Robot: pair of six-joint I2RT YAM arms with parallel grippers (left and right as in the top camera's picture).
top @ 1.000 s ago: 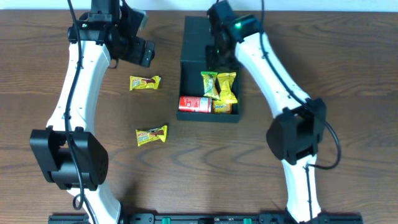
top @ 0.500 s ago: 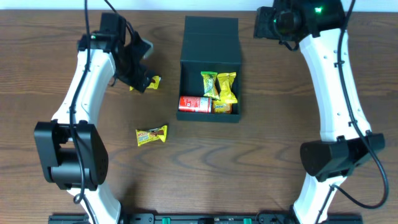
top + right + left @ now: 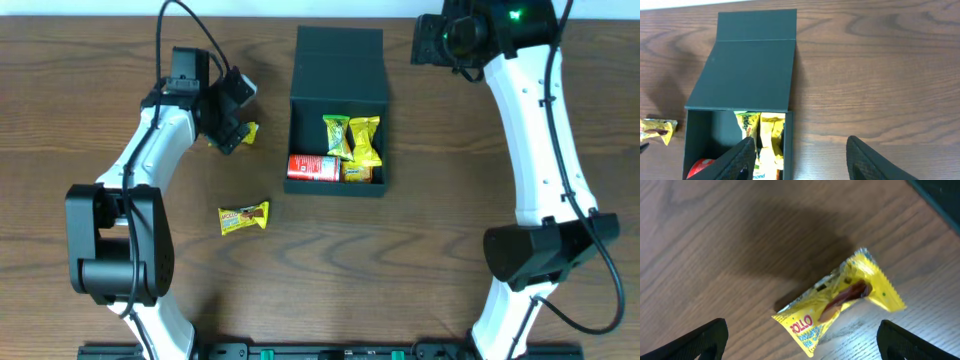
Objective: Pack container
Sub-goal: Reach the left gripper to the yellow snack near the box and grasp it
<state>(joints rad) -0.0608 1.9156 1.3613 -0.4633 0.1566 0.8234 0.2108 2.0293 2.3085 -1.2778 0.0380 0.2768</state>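
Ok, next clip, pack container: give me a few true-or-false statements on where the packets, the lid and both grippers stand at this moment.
1. The lid of the container lies open. True.
2. The left gripper is shut on a yellow packet. False: its jaws stand open on either side of the yellow packet, which lies on the table.
3. Two yellow packets lie on the table outside the container. True: that one and a second packet nearer the robot's base.
4. The right gripper holds a snack. False: it is open and empty, off to the side of the lid.
5. The container is empty. False: a red can and snacks lie inside.
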